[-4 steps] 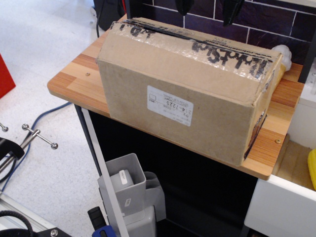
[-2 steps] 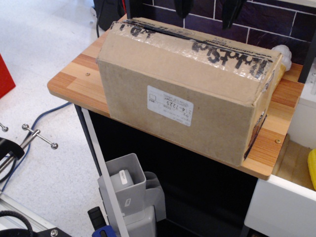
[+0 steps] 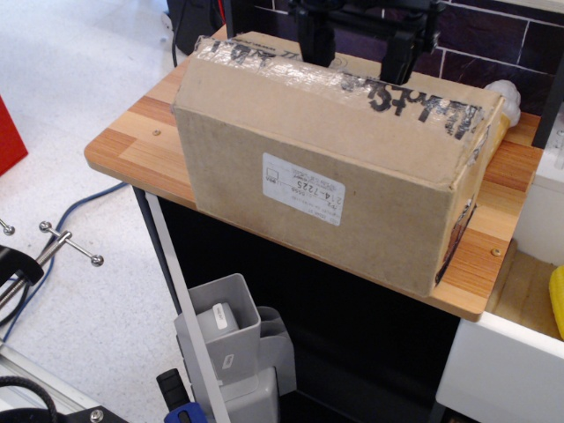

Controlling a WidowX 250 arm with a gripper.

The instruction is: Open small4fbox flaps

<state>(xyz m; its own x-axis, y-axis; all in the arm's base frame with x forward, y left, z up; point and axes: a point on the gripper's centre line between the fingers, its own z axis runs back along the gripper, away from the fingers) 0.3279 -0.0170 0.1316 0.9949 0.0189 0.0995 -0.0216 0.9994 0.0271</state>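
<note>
The small4fbox [image 3: 326,176] is a large brown cardboard box with a white printed label [image 3: 302,189] on its long near side. It stands on a wooden shelf [image 3: 141,141]. Its near top flap is slightly raised, with clear tape and black scribbles along the seam. My gripper [image 3: 357,57] hangs at the top of the view with two black fingers spread apart, open and empty. The left finger [image 3: 317,40] and right finger [image 3: 397,57] reach down to the far part of the box top, near the taped seam. Whether they touch the flaps is unclear.
A dark tiled wall [image 3: 476,44] runs behind the box. A white unit [image 3: 502,370] stands at the right, with a yellow object [image 3: 557,300] at the edge. A grey bin [image 3: 225,326] sits below the shelf. Cables and metal legs [image 3: 62,242] lie on the floor at left.
My gripper has come down from the top edge of the view. Its fingers and crossbar now show fully and reach the far side of the box top. The box has not moved.
</note>
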